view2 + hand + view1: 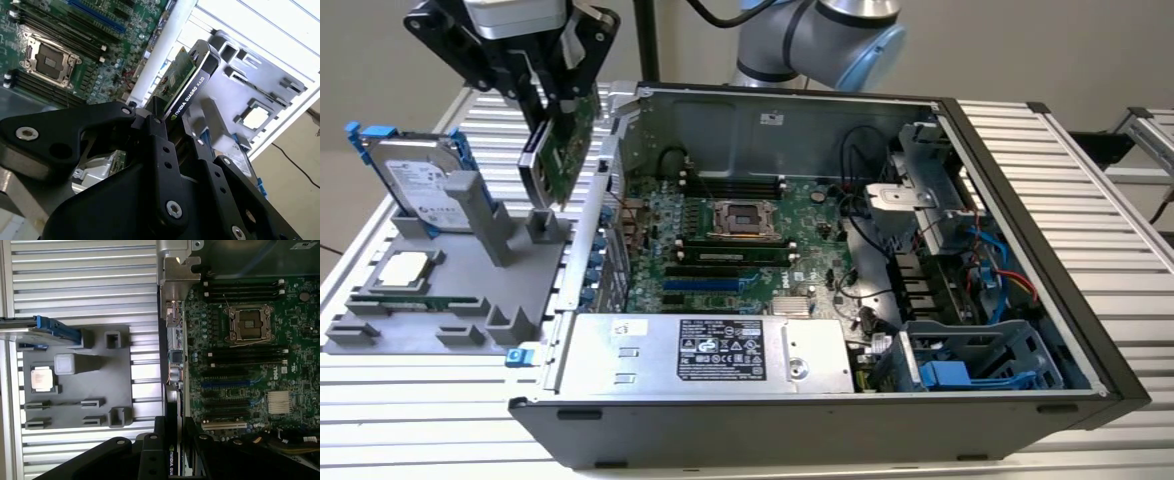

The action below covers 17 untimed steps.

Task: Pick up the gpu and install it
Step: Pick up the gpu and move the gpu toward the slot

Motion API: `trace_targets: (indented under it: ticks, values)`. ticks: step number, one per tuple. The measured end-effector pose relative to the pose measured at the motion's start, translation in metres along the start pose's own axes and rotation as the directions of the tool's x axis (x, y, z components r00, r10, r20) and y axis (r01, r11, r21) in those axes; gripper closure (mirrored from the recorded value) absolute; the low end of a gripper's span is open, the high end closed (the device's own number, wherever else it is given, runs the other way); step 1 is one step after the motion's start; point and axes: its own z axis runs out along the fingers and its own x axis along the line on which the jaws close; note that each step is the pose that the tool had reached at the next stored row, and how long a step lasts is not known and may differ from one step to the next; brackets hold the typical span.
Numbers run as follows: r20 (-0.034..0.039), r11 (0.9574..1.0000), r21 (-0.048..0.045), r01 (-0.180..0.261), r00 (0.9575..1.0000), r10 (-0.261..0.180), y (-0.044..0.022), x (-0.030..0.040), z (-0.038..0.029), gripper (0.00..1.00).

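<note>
One black gripper (550, 95) pinches the gpu (560, 150) by its upper end, high at the exterior view's left. The card hangs edge-down and tilted above the grey holder (427, 310), just beside the open rim of the case (1014, 200). In the second wrist view, matt black fingers (159, 135) press on both faces of the thin green card, whose rounded black edge looks glossy. The case lies open-topped. Its green board (720, 250) is bare in the middle, with long black and blue slots, and cables crowd the side at the exterior view's right. On the blocky holder a silver drive (420, 180) with blue rails leans upright, and a square CPU (407, 265) lies flat. The table (1067, 150) is ribbed metal slats.
</note>
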Motion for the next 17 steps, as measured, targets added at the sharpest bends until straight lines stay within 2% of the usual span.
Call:
trace_targets:
  ticks: [17]
  values:
    - [0.0, 1.0, 0.0, 0.0, 1.0, 0.0, 0.0012, -0.0171, 0.0005, 1.0]
